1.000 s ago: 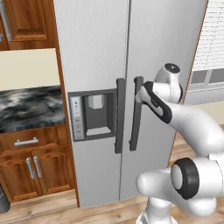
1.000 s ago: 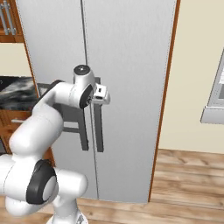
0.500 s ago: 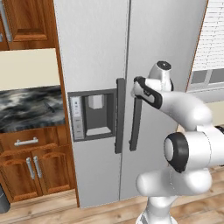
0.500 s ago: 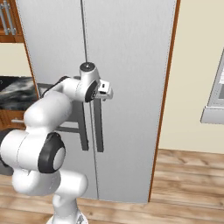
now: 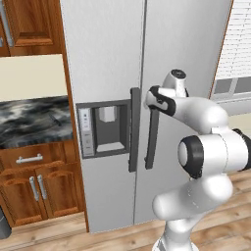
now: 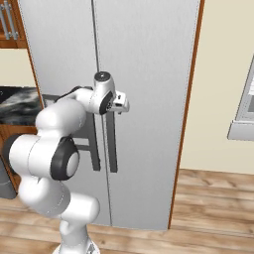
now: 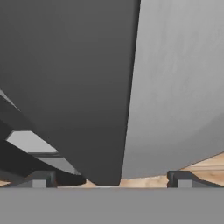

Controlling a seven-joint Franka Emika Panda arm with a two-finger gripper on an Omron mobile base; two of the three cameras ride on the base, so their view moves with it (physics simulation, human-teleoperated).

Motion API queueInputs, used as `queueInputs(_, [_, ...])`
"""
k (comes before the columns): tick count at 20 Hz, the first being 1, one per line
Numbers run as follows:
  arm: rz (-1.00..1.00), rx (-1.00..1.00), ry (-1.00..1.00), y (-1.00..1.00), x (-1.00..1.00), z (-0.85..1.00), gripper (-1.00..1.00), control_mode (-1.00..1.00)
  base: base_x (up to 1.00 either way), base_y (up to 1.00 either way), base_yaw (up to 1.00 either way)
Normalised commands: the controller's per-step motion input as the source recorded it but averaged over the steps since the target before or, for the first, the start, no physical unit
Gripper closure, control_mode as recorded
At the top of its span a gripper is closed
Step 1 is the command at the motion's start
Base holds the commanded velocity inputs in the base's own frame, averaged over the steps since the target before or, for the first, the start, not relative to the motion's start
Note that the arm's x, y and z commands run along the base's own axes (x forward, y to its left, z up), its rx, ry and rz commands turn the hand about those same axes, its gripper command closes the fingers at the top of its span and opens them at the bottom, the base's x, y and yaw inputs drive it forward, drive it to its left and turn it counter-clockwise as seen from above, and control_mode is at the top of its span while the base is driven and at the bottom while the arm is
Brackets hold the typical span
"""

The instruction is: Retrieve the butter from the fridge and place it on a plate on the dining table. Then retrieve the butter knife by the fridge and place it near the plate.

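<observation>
The gripper (image 7: 108,179) stands at the upper end of the right-hand door handle (image 5: 152,139) of the fridge (image 5: 186,44), its jaws spread wide and holding nothing; in the hand view the dark bar of the handle takes up only part of the space between the two finger tips (image 7: 39,179), so the handle appears to lie inside the open jaws (neither pad seems to touch it yet, since the close view shows a gap on each side). Both doors are shut, so the butter, presumably inside, is hidden. From the left base view the hand meets the handle near its top, beside the seam between the doors, with the left door's handle (image 5: 134,130) and the dispenser panel (image 5: 105,128) just beside. Judged risks: if the jaws close while the handle sits off-centre, one finger may push the bar and skew the hand instead of clamping it; a grip so close to the top bracket may slide or wedge against the mount; a pull not following the door's arc would strain the wrist or strip the hold; and the folded elbow (image 5: 196,156), close in front of the door, could block its swing
</observation>
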Motion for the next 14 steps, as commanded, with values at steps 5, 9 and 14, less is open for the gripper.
queueInputs(5, [0.00, 0.00, -0.01, 0.01, 0.22, -0.29, -1.00, -1.00, 0.00, 0.00, 0.00])
queueInputs(9, [0.00, 0.00, 0.00, 0.00, 0.25, -0.22, -1.00, -1.00, 0.00, 0.00, 0.00])
queueInputs(14, [0.00, 0.00, -0.08, 0.07, 0.25, -0.24, -1.00, -1.00, 0.00, 0.00, 0.00])
